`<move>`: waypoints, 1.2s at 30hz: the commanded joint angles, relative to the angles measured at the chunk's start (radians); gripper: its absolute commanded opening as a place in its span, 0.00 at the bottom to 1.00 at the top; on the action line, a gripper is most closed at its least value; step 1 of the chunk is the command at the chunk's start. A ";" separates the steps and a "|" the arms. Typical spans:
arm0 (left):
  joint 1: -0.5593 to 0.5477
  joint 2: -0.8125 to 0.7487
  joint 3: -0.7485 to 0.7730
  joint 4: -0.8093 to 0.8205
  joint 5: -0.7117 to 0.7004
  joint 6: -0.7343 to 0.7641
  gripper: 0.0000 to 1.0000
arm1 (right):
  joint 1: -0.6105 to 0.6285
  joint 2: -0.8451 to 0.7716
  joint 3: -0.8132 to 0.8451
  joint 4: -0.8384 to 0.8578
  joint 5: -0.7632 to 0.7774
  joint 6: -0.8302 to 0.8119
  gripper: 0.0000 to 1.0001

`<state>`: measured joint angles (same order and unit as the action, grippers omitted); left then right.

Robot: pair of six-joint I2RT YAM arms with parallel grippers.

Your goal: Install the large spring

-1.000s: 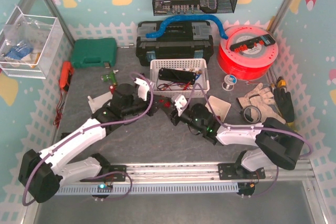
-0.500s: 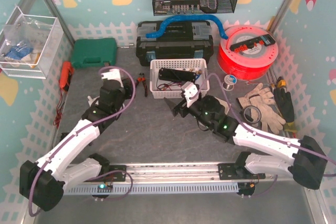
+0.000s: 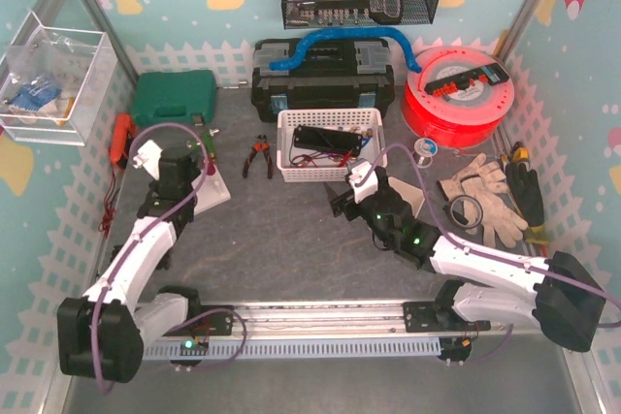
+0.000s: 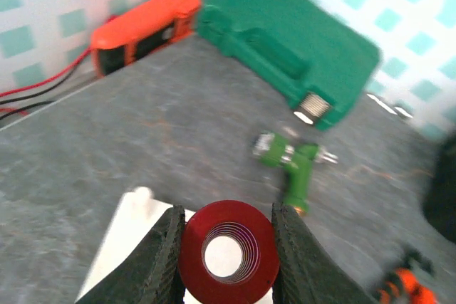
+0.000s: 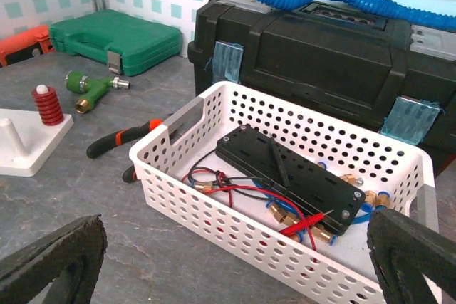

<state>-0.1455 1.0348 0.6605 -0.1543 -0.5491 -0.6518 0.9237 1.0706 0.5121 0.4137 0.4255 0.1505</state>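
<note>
Left pincer (image 4: 228,213) clamps the red spring (image 4: 196,275) end-on just by the white base (image 4: 117,243) — likely lining it up to seat; right pincer (image 5: 231,258) hangs wide apart, aside.

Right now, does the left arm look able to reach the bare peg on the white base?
Probably yes. The left gripper, shut on the red spring, hangs right over the white base, with the bare peg close beside it and nothing between.
</note>
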 commanded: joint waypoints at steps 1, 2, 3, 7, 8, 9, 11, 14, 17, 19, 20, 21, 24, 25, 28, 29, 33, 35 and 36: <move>0.101 0.046 -0.004 -0.042 0.010 -0.076 0.00 | -0.008 -0.002 -0.009 0.020 0.038 0.020 0.99; 0.113 0.056 0.001 -0.056 0.018 -0.083 0.00 | -0.008 -0.002 -0.010 0.020 0.039 0.020 0.99; 0.120 0.063 0.006 -0.072 0.020 -0.088 0.00 | -0.007 -0.002 -0.011 0.020 0.038 0.019 0.99; 0.124 0.055 0.003 -0.084 -0.024 -0.086 0.00 | -0.009 -0.005 -0.013 0.031 0.005 0.002 0.99; 0.131 0.056 0.001 -0.076 -0.031 -0.075 0.00 | -0.008 -0.009 -0.017 0.035 -0.004 0.001 0.99; 0.140 0.061 0.002 -0.075 -0.033 -0.068 0.00 | -0.008 -0.015 -0.019 0.041 -0.017 0.001 0.99; 0.157 0.074 0.006 -0.073 -0.036 -0.061 0.00 | -0.009 -0.031 -0.032 0.061 -0.032 -0.001 0.99; 0.178 0.098 0.011 -0.067 -0.045 -0.068 0.00 | -0.008 -0.041 -0.051 0.081 -0.024 -0.006 0.99; 0.183 0.121 0.018 -0.049 -0.040 -0.075 0.00 | -0.008 -0.042 -0.049 0.080 -0.017 -0.013 0.99; 0.184 0.137 0.021 -0.032 -0.039 -0.069 0.00 | -0.008 -0.045 -0.051 0.082 -0.018 -0.014 0.99; 0.183 0.148 0.025 -0.027 -0.043 -0.068 0.00 | -0.009 -0.047 -0.052 0.083 -0.020 -0.014 0.99; 0.185 0.157 0.028 -0.021 -0.048 -0.068 0.00 | -0.009 -0.047 -0.051 0.080 -0.024 -0.015 0.99; 0.183 0.175 0.031 0.004 -0.062 -0.062 0.00 | -0.009 -0.050 -0.037 0.054 -0.049 -0.019 0.99; 0.183 0.179 0.032 0.016 -0.065 -0.056 0.00 | -0.008 -0.053 -0.035 0.050 -0.053 -0.019 0.99; 0.185 0.193 0.040 0.037 -0.083 -0.039 0.00 | -0.008 -0.064 -0.035 0.048 -0.058 -0.019 0.99; 0.184 0.201 0.044 0.041 -0.088 -0.037 0.00 | -0.008 -0.069 -0.036 0.048 -0.057 -0.021 0.99; 0.184 0.226 0.048 0.072 -0.087 -0.030 0.00 | -0.008 -0.089 -0.048 0.056 -0.048 -0.026 0.99; 0.184 0.234 0.048 0.091 -0.085 -0.022 0.00 | -0.008 -0.090 -0.051 0.061 -0.049 -0.028 0.99; 0.185 0.238 0.051 0.095 -0.083 -0.017 0.00 | -0.008 -0.089 -0.050 0.059 -0.050 -0.028 0.99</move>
<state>0.0322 1.2594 0.6769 -0.1246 -0.6037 -0.6956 0.9218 0.9951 0.4725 0.4580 0.3737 0.1352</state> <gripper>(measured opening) 0.268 0.987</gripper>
